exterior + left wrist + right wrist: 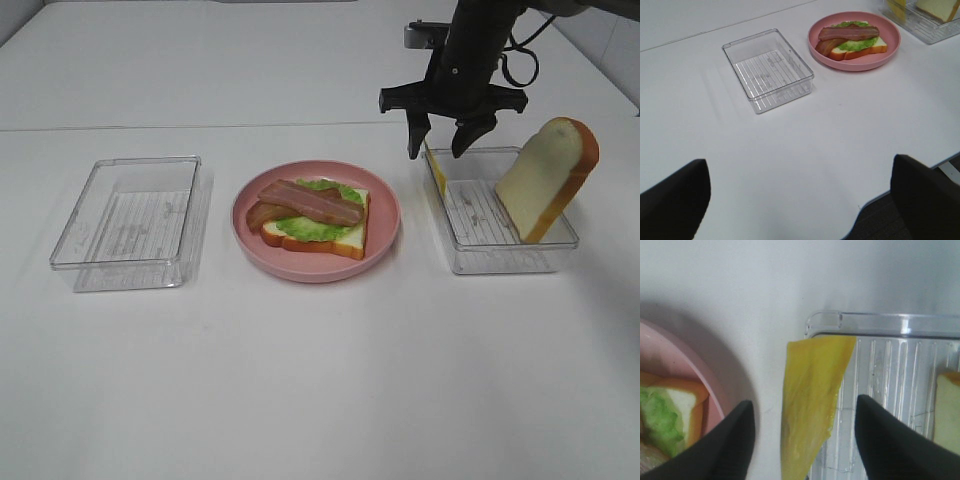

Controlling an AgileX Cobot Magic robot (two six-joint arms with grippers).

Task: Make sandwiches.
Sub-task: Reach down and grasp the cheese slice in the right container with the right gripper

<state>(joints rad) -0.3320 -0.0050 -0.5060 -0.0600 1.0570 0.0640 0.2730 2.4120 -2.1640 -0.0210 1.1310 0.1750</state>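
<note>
- Two grippers, both with jaws spread and nothing pinched.
- Right gripper (438, 152) pointing down over the white table (320, 400), at the end wall of a clear box (500, 262).
- Between its jaws, touching neither: a thin yellow cheese slice (812, 390), on edge against that box wall. Inside the wall or draped over it, cannot tell.
- Past one jaw, further along the same box: a bread slice (548, 178), tilted and leaning on the rim, well apart from the fingertips.
- Past the other jaw, just beside the box: a pink plate (300, 277) with the open sandwich (315, 240) on it — white bread at the bottom, green lettuce (305, 228) on that, brown bacon strips (305, 203) laid on top.
- Left gripper (800, 205) above the table near its front edge, its two dark fingers far apart.
- Ahead of those jaws and well apart from them: a second clear box (767, 67), flat on the table — then the plate beyond it.
</note>
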